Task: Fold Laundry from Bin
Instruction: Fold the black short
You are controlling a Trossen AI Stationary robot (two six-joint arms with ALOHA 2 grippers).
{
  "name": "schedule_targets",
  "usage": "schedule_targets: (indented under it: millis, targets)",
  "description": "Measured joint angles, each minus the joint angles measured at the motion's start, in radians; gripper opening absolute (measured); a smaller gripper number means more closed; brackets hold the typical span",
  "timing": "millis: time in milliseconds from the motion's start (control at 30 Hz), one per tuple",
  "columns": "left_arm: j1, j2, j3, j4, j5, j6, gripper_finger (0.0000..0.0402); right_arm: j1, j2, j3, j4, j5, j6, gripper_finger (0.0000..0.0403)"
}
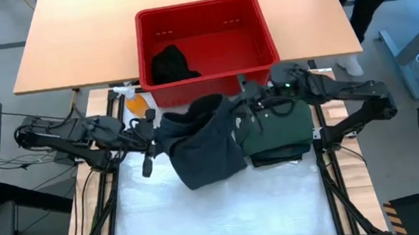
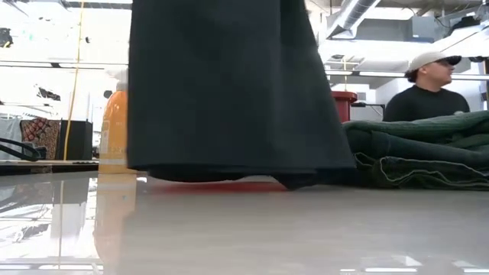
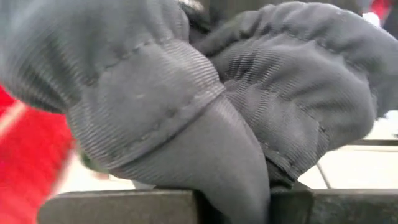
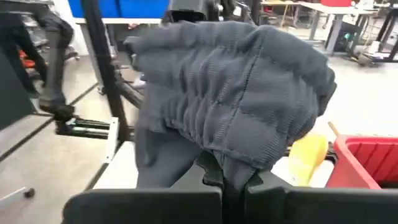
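High view: the charcoal trousers point(image 1: 204, 137) hang bunched between the two arms, just in front of the red bin point(image 1: 207, 45), over the pale mat point(image 1: 217, 208). The left gripper point(image 1: 153, 138) meets the cloth at its left edge and the right gripper point(image 1: 248, 108) at its upper right edge; a green garment point(image 1: 279, 134) lies folded beside it under the right arm, and a black piece point(image 1: 170, 64) is left in the bin. An orange bottle point(image 1: 136, 101) stands by the bin's near left corner.

Low view: the trousers point(image 2: 229, 84) fall as a limp dark sheet whose hem seems just to clear the table, so they are soft, light and shapeless; the green garment point(image 2: 428, 149) lies flat to the right.

Left wrist view: ribbed cloth point(image 3: 205, 106) fills the frame, and a fold runs down between the closed fingers point(image 3: 124, 208), pinched at a stitched seam.

Right wrist view: the gathered waistband point(image 4: 230, 93) sits directly over the closed fingers point(image 4: 149, 208), with a tuck of fabric clamped in the slot between them.

Such cloth will sag and slide, I judge; firm holds belong at the waistband corners or seams, where the layers are thick.
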State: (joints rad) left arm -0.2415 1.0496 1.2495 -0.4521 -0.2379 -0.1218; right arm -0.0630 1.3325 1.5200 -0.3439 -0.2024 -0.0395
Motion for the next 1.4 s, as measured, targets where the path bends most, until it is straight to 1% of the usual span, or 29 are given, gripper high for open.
schedule_targets:
  millis: [100, 200, 300, 367, 433, 500, 567, 600, 700, 733, 800, 867, 933, 1000, 1067, 1133, 1200, 1233, 1300, 1400]
  targets:
    - [0.019, 0.0, 0.0, 0.004, -0.06, 0.062, 0.0023, -0.026, 0.058, 0.029, 0.004, -0.002, -0.042, 0.0016]
    - [0.054, -0.003, 0.0, -0.018, -0.115, 0.142, 0.0021, -0.073, 0.115, 0.07, 0.013, -0.005, -0.135, 0.0016]
    - [0.115, -0.03, 0.0, -0.039, -0.179, 0.278, 0.0018, -0.142, 0.166, 0.133, 0.049, -0.005, -0.232, 0.0016]
    - [0.169, -0.059, 0.0, -0.026, -0.192, 0.396, 0.0018, -0.186, 0.2, 0.188, 0.065, -0.025, -0.308, 0.0016]
    - [0.229, -0.087, 0.0, -0.013, -0.162, 0.501, 0.0017, -0.222, 0.23, 0.245, 0.067, -0.077, -0.389, 0.0016]
    - [0.288, -0.108, 0.0, -0.005, -0.089, 0.571, 0.0017, -0.247, 0.253, 0.285, 0.06, -0.129, -0.434, 0.0016]
    - [0.331, -0.12, 0.0, -0.014, -0.003, 0.587, 0.0016, -0.247, 0.26, 0.303, 0.042, -0.167, -0.435, 0.0016]
    - [0.342, -0.12, 0.002, -0.032, 0.03, 0.575, 0.0016, -0.244, 0.26, 0.303, 0.004, -0.184, -0.434, 0.0016]
    - [0.326, -0.104, -0.012, -0.119, 0.098, 0.493, 0.0016, -0.204, 0.251, 0.29, -0.178, -0.207, -0.432, 0.0016]
    - [0.304, -0.092, -0.032, -0.13, 0.12, 0.454, 0.0016, -0.182, 0.25, 0.279, -0.257, -0.207, -0.428, 0.0016]
    - [0.239, -0.068, -0.091, -0.122, 0.148, 0.357, 0.0015, -0.118, 0.25, 0.238, -0.353, -0.206, -0.394, 0.0016]
    - [0.153, -0.033, -0.176, -0.085, 0.154, 0.258, 0.0015, -0.031, 0.25, 0.162, -0.382, -0.206, -0.347, 0.0016]
    - [0.045, -0.003, -0.278, 0.012, 0.142, 0.143, 0.0015, 0.064, 0.25, 0.064, -0.346, -0.201, -0.279, 0.0016]
    - [-0.073, 0.03, -0.379, 0.158, 0.112, 0.028, 0.0015, 0.151, 0.253, -0.025, -0.291, -0.17, -0.185, 0.0016]
    - [-0.192, 0.069, -0.476, 0.342, 0.068, -0.088, 0.0015, 0.232, 0.243, -0.105, -0.202, -0.144, -0.065, 0.0016]
    - [-0.293, 0.124, -0.552, 0.525, 0.0, -0.194, 0.0015, 0.293, 0.233, -0.169, -0.1, -0.091, 0.066, 0.0016]
    - [-0.37, 0.193, -0.599, 0.667, -0.09, -0.304, 0.0015, 0.337, 0.231, -0.217, -0.042, -0.048, 0.163, 0.0016]
    - [-0.399, 0.232, -0.61, 0.709, -0.136, -0.351, 0.0015, 0.348, 0.236, -0.237, -0.007, -0.031, 0.207, 0.0016]
    - [-0.438, 0.298, -0.613, 0.756, -0.21, -0.425, 0.0015, 0.347, 0.24, -0.257, 0.026, -0.029, 0.257, 0.0016]
    - [-0.445, 0.367, -0.61, 0.76, -0.269, -0.536, 0.0015, 0.309, 0.237, -0.27, 0.023, -0.005, 0.304, 0.0016]
